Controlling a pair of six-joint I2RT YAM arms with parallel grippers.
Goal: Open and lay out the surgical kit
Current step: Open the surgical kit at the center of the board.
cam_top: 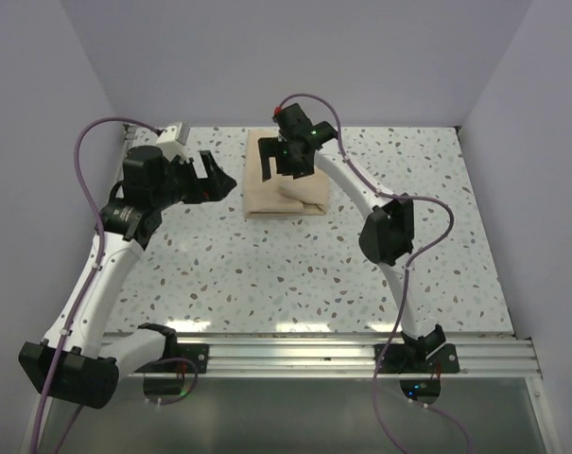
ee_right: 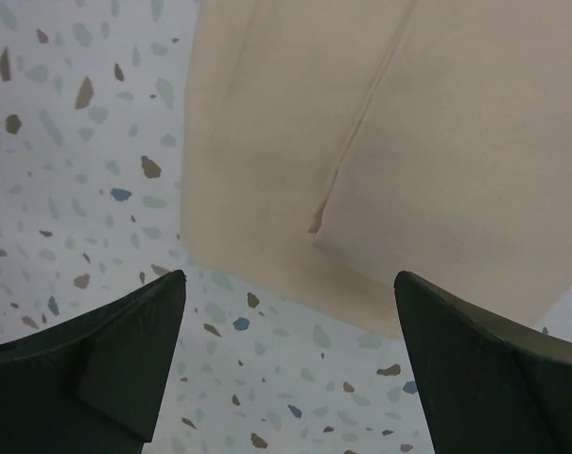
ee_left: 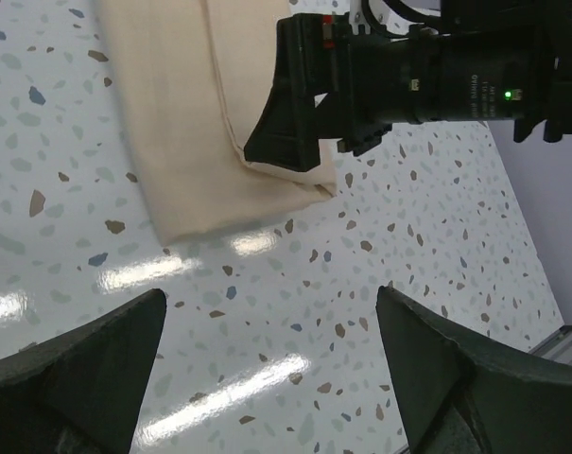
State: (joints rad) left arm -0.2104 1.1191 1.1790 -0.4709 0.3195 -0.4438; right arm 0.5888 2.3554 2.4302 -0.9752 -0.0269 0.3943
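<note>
**Top view.** Cloth wrap (cam_top: 267,199) is folded shut at the far centre of the worktop (cam_top: 314,274), close to the back wall (cam_top: 295,57). Right hand (cam_top: 286,166) hangs over its far half. Left hand (cam_top: 219,178) sits just beside its left edge. Tray and instruments not visible, presumably inside.

**Left wrist view.** Left hand's fingers are spread wide with nothing between them and bare worktop beneath. The wrap's corner lies ahead, with the right hand over it. Risk: both hands work the same small bundle and could knock together.

**Right wrist view.** Right hand's fingers are wide apart and empty, above the wrap's edge. A flap seam (ee_right: 359,132) runs across the top layer.
- Risk: a pinch that takes more than the top flap would drag the whole bundle, and steel inside may slide out.
- Room: little behind the wrap. There is plenty of bare worktop toward the arms and to the right, so the flaps are best opened that way.
</note>
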